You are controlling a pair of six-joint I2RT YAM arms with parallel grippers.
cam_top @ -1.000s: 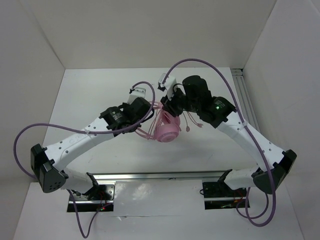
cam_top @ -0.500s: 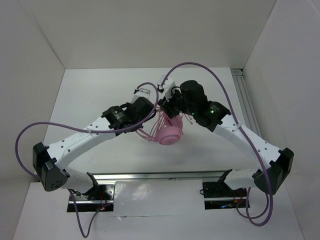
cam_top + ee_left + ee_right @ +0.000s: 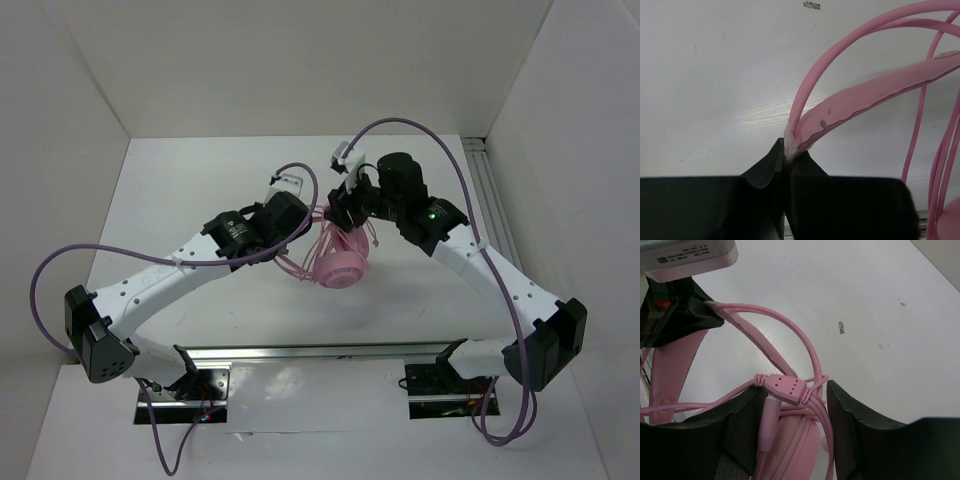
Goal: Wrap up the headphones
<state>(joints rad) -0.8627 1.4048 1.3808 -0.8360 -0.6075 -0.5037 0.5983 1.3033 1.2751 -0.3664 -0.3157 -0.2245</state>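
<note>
Here, headphones (image 3: 338,268) pinched in left jaws

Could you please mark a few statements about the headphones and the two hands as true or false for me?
1. The left hand is shut on the headband of the headphones. True.
2. The right hand is clamped tight on an earcup. False: its fingers stand apart, with the cord running between them.
3. In the top view, a pink earcup shows between the two arms. True.
4. The headphones lie in the table's far right corner. False: they are near the middle of the table.
</note>
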